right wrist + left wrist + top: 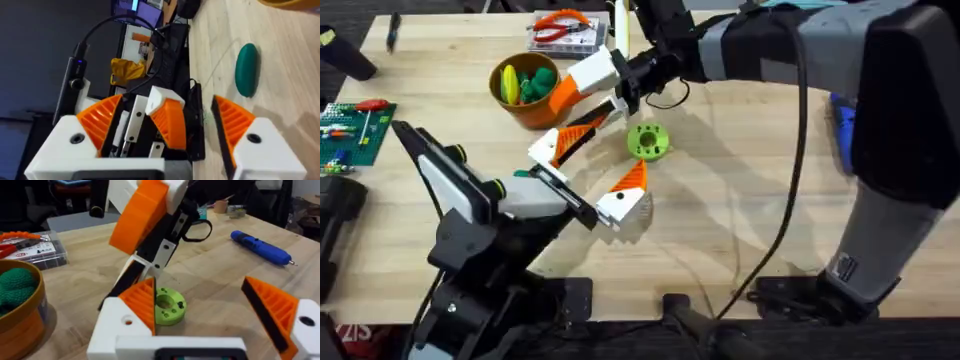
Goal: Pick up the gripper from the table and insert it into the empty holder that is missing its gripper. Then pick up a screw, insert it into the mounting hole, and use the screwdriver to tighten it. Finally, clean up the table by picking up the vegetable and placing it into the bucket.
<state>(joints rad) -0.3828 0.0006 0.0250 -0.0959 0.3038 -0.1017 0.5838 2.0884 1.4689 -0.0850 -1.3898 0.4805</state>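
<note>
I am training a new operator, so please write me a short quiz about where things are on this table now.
1. True or false: the vegetable already lies inside the bucket.
2. Choose one. The left tool is: A) open; B) shut on the vegetable; C) shut on nothing.
3. Fill the gap: the blue screwdriver lies on the ____.

Key: 1 false, it lies on the table beside the bucket. 2 A. 3 table.
</note>
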